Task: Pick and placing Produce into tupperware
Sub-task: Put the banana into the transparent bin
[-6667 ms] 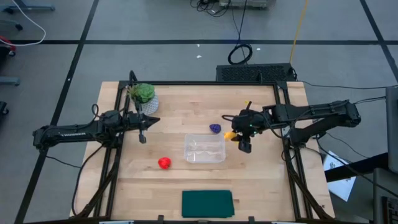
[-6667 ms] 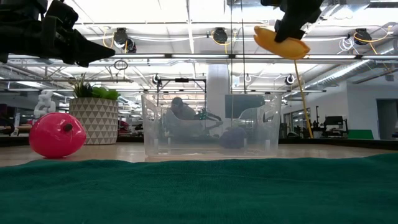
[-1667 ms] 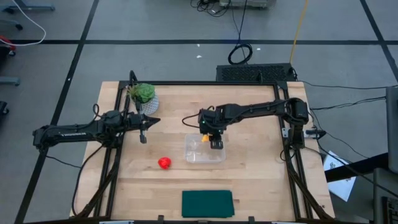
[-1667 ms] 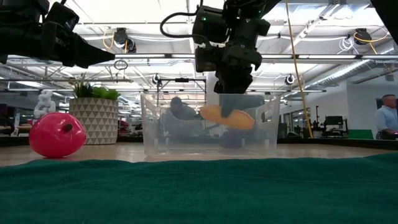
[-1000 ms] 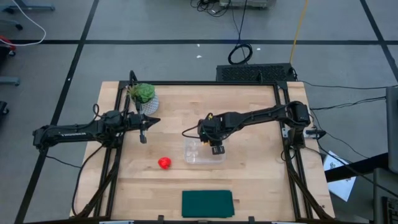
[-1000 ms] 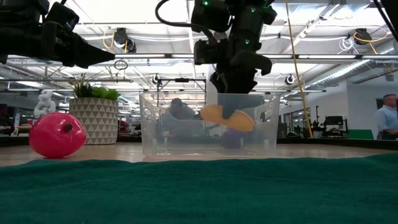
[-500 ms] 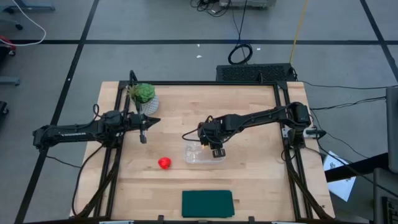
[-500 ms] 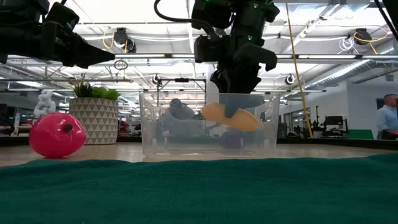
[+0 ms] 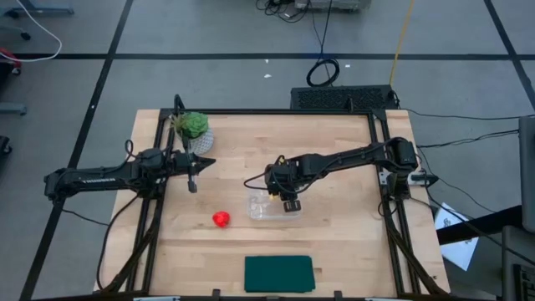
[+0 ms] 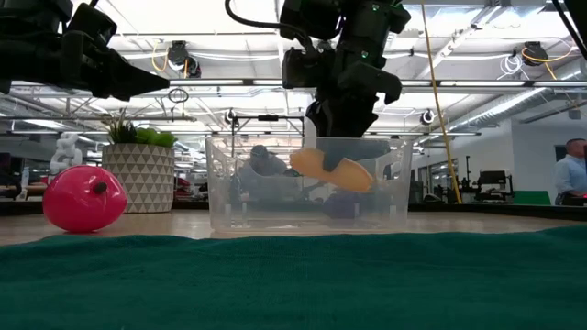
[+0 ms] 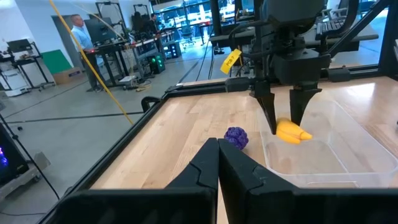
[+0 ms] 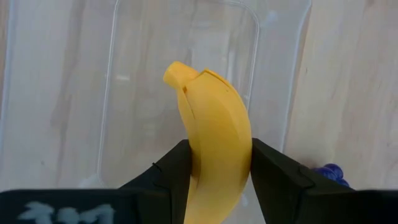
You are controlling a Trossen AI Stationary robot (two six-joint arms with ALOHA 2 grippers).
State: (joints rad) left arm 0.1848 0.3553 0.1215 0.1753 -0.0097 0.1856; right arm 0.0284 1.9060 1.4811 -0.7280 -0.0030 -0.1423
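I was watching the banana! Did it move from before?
Yes. The right hand carried the banana leftward, away from the table's right edge, and down into the clear container.

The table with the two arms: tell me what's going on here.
The right hand holds the yellow banana between its fingers, lowered into the clear tupperware but not released. The left hand is shut and empty, hovering over the table's left side near the potted plant. The red fruit lies on the wood left of the container, and the purple piece sits just outside it.
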